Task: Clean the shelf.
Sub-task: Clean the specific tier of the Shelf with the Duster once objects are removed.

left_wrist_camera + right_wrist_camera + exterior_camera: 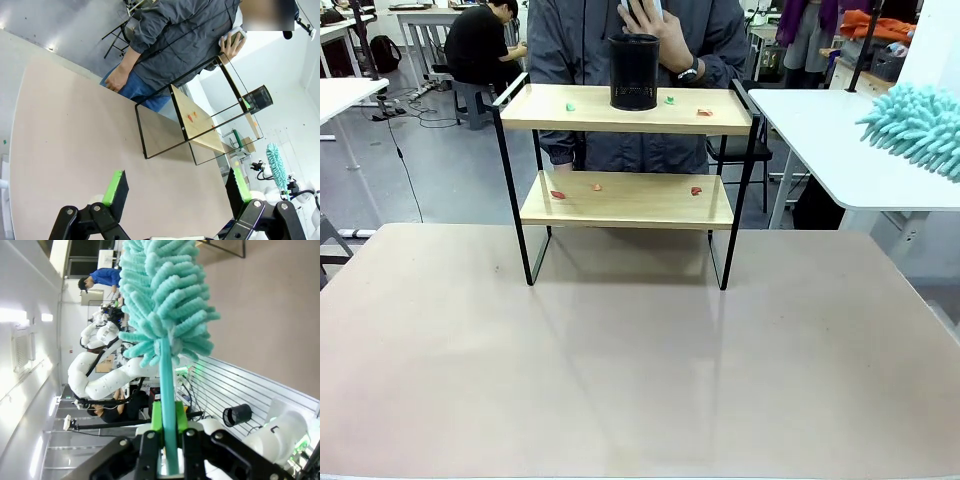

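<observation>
Right gripper (pixel 168 440), jaws clenched on the handle of a teal duster (pixel 160 305); left gripper (pixel 176 186) gapes empty above the table (pixel 620 380). Shelf (pixel 620 203) stands toward the table's far edge, scraps (pixel 557 194) on both boards, black mesh cup (pixel 633 72) on the upper. Likely hazards: a broad sweep topples the cup, shoves the light frame, or scatters scraps onto the table.

Looks across a wide beige tabletop (pixel 620 370) into an open workroom with a grey floor (pixel 440 170). Shows white tables (pixel 840 150) at left and right, more desks (pixel 430 20) farther back, a person in black (pixel 480 45) seated on a stool (pixel 470 100), a dark backpack (pixel 385 52) nearby. Catches a black cable (pixel 405 160) trailing over the floor. Reveals bright strip lights (pixel 20 315) on a white ceiling (pixel 30 270).
</observation>
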Controlling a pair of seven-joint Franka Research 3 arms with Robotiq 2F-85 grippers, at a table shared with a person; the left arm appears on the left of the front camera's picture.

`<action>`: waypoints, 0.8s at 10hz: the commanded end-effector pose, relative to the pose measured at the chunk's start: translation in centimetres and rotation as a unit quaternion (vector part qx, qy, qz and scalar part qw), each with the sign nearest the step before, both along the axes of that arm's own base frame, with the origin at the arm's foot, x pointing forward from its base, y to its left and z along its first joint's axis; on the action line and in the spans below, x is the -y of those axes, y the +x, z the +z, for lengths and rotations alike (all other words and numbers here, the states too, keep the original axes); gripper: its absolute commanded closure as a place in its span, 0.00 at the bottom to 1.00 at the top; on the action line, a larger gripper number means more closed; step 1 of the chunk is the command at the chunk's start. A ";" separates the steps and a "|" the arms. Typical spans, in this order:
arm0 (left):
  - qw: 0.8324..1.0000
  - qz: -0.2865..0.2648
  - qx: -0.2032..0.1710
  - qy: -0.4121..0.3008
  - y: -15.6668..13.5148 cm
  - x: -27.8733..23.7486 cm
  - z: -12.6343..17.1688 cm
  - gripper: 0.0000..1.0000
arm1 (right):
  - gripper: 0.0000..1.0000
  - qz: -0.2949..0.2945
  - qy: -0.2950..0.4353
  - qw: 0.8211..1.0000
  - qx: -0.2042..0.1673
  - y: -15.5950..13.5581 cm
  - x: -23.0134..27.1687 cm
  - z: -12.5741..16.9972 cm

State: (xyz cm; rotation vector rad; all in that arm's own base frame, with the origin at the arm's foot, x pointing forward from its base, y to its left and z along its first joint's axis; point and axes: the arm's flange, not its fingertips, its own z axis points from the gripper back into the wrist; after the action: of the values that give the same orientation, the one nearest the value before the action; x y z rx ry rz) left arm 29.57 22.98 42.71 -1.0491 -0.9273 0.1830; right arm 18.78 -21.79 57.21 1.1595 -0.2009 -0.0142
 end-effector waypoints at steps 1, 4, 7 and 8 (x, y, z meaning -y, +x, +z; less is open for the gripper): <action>1.000 0.003 0.018 -0.002 0.1 0.2 0.0 0.00 | 0.87 -0.037 -0.083 0.996 -0.006 -3.5 -4.3 1.2; 1.000 0.003 0.018 -0.002 0.1 0.2 0.0 0.00 | 0.87 0.042 -0.193 0.980 0.016 -7.0 -12.4 1.0; 1.000 0.003 0.018 -0.002 0.1 0.2 0.0 0.00 | 0.87 0.096 -0.230 0.966 0.065 -4.1 -21.1 0.1; 1.000 0.003 0.018 -0.002 0.1 0.2 0.0 0.00 | 0.87 0.106 -0.245 0.961 0.076 -3.2 -24.3 -0.4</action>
State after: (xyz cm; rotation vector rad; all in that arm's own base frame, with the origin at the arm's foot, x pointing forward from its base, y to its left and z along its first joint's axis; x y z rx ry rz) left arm 29.63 23.06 42.77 -1.0489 -0.9276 0.1826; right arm 14.26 0.14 56.97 0.6805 -0.1730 0.2812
